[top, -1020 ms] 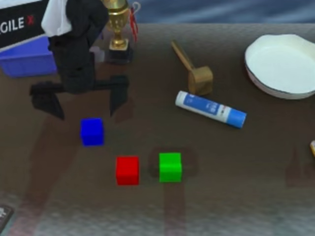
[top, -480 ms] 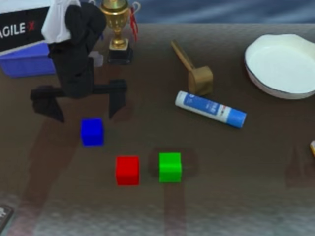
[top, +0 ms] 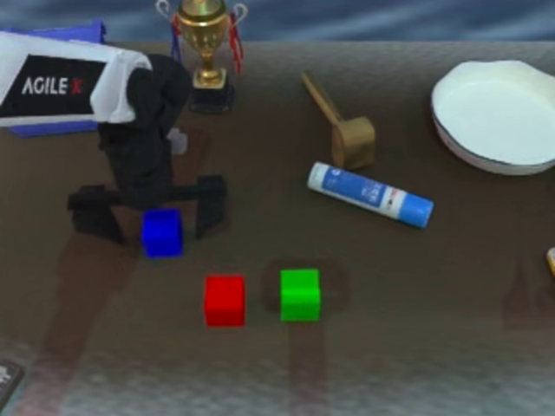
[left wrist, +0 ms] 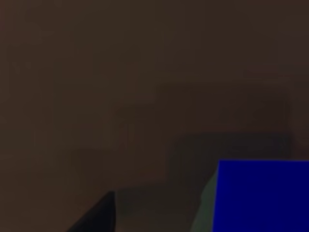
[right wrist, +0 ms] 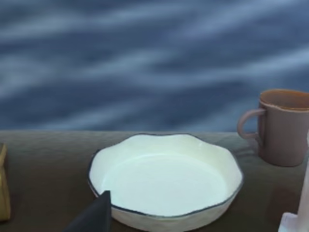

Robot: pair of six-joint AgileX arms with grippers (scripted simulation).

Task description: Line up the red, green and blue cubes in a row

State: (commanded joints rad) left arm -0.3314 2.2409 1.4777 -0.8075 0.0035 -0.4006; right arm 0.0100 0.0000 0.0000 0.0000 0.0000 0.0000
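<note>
With its jaws spread wide, the left gripper (top: 147,214) straddles the blue cube (top: 162,232) near the counter's left edge, set for a grasp. Red cube (top: 225,300) and green cube (top: 300,295) sit side by side nearer the front edge; blue lies off their line. Trophy (top: 206,48) and glue stick (top: 370,193) stand clear. Right arm is parked out of top view, facing the white dish (right wrist: 164,180); its jaws I cannot tell.

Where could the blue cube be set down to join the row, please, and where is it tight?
Bare table lies left of the red cube, below the blue cube, and right of the green cube, below the glue stick. It is crowded around the blue cube, where the left hand straddles it, open, and near the mallet.
</note>
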